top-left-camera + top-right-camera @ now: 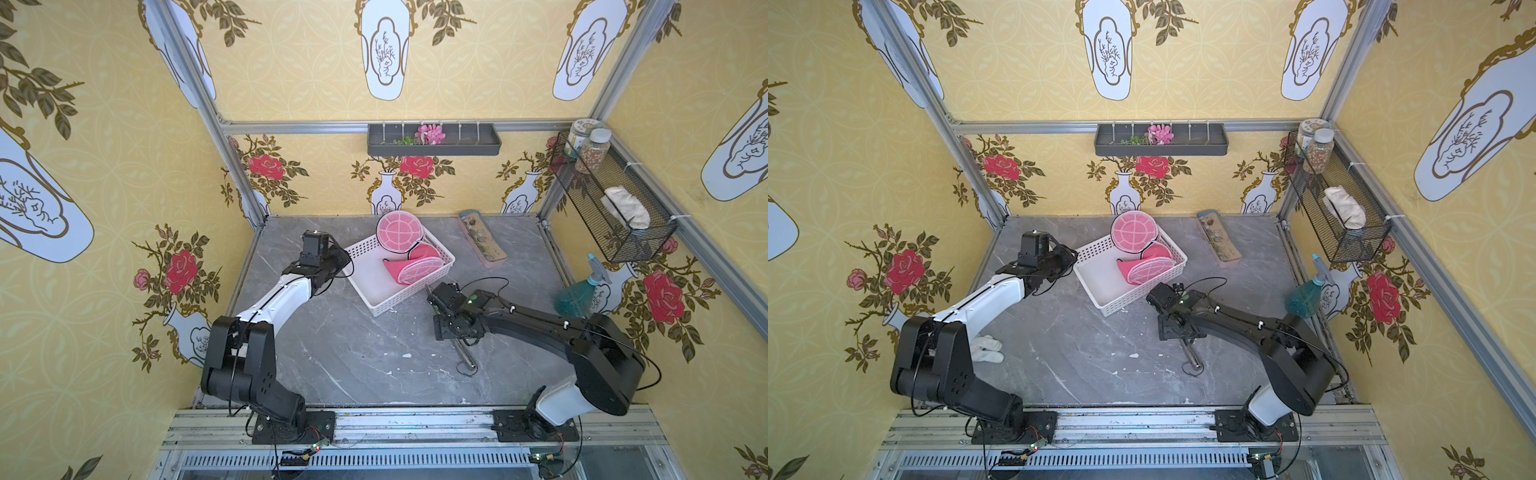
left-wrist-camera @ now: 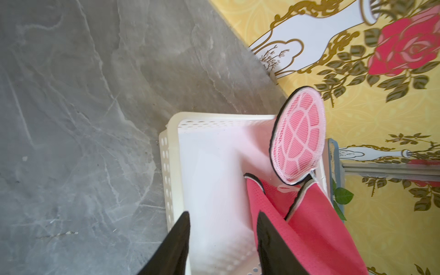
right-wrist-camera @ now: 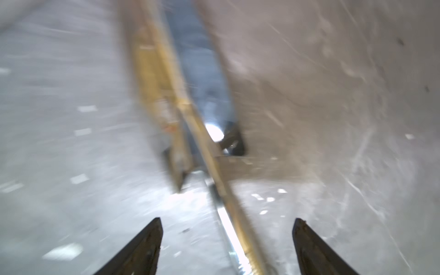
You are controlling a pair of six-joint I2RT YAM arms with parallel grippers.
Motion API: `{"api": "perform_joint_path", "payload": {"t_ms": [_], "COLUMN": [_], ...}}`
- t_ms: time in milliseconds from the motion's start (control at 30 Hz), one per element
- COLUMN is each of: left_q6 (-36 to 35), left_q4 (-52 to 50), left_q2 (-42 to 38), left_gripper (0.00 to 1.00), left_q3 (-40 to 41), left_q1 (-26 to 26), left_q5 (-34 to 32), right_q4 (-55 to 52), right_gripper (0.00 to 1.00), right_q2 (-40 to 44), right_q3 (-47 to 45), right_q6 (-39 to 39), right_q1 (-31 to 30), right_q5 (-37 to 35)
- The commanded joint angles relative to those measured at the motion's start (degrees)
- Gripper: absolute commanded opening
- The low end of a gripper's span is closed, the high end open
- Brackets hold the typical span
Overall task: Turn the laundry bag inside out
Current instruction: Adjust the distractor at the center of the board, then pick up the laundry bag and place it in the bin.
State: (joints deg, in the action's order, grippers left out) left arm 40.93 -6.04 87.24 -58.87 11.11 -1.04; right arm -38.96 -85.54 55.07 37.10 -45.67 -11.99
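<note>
The biggest risk is the basket [image 1: 411, 293] shifting. It is light plastic on a smooth counter [image 1: 332, 353], and the left hand [image 2: 223, 214] sits at its corner. A pull on fabric could drag or tip the whole basket instead of freeing the bag.

Next, the laundry bag [image 1: 417, 266] lies inside the basket, toward its far side. 1 round mesh panel stands against the back wall and the rest is folded below. Soft mesh may bunch or slip, and a pinch could catch 2 layers at once, which would block the turning.

The left hand is open and holds nothing. Its fingers are parted over the basket floor, away from the pink fabric.

A smaller risk lies with the right hand [image 3: 227, 220], also open and empty. It hangs over the counter just outside the basket, above a metal rod [image 1: 465, 353], so a low sweep could knock the rod. Its wrist view is blurred, so clearance is hard to judge.

Counted, large to small:
- 1 counter
- 2 arms [image 1: 282, 297]
- 1 wire shelf [image 1: 648, 245]
- 1 basket
- 1 wall tray [image 1: 457, 149]
- 1 laundry bag
- 1 spray bottle [image 1: 577, 295]
- 1 long case [image 1: 484, 243]
- 2 jars [image 1: 596, 151]
- 1 glove [image 1: 988, 349]
- 1 metal rod
</note>
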Motion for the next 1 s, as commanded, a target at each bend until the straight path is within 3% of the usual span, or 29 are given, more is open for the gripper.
{"api": "perform_joint_path", "payload": {"t_ms": [0, 67, 133, 200, 433, 500, 733, 967], "left_q6": [-1.6, -2.2, -3.0, -4.2, -2.8, -2.8, -1.1, 4.8], "left_q4": [0.1, 1.1, 3.4, 6.2, 12.2, 14.8, 6.7, 8.2], "left_q2": [-2.0, -3.3, -3.9, -3.8, -0.8, 3.3, 23.2, 31.3], "left_gripper": [0.48, 0.5, 0.59, 0.66, 0.72, 0.76, 0.75, 0.75], "left_q3": [0.1, -0.2, -0.2, -0.7, -1.6, -3.8, -21.0, -24.2], "left_q1": [0.0, -0.1, 0.1, 1.0, 3.7, 4.0, 3.8, 3.8], "left_q5": [-1.5, -1.1, 1.3, 4.3, 8.7, 11.5, 17.6, 17.2], "right_q4": [8.7, 11.0, 12.0, 12.8, 5.5, 6.5, 9.3, 10.6], "right_gripper": [0.88, 0.88, 0.9, 0.99, 1.0, 1.0, 1.0, 1.0], "right_q2": [4.9, 6.4, 5.5, 2.6, -9.6, -10.4, -8.5, -6.7], "right_q3": [0.6, 3.0, 7.2, 12.1, 31.2, 32.1, 29.3, 26.3], "right_q6": [-6.6, -6.8, -6.3, -6.7, -8.8, -9.9, -11.4, -11.0], "right_q1": [-1.0, 1.2, 3.5, 5.2, 13.0, 14.8, 18.4, 21.0], "right_q5": [2.3, 2.7, 2.7, 2.1, 5.0, 7.0, 6.7, 5.6]}}
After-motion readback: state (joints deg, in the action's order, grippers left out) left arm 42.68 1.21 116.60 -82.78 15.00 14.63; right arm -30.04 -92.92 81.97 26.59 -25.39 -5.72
